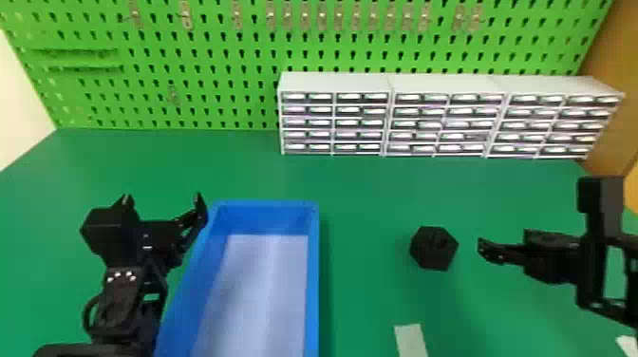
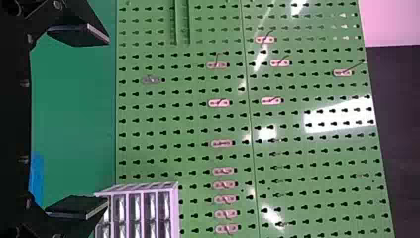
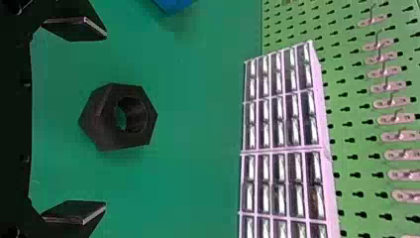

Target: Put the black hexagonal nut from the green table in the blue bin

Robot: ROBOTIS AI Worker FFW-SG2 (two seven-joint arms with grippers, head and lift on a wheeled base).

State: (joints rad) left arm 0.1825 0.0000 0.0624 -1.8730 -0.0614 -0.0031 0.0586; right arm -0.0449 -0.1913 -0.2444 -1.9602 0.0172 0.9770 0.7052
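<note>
Jaws, two pairs, both released and spread wide: right gripper (image 1: 503, 239), near the nut; left gripper (image 1: 163, 197), near the bin's far left corner. One black hexagonal nut (image 1: 433, 248) with round bore, on the green worktop (image 1: 365, 204), between right gripper and open rectangular blue bin (image 1: 313, 285). Behind: white multi-drawer cabinets (image 1: 332, 83), green perforated pegboard (image 1: 213, 52).

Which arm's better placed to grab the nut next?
Right, I'd say. The right gripper is open and close to the black nut; the left gripper is across the blue bin from it.
</note>
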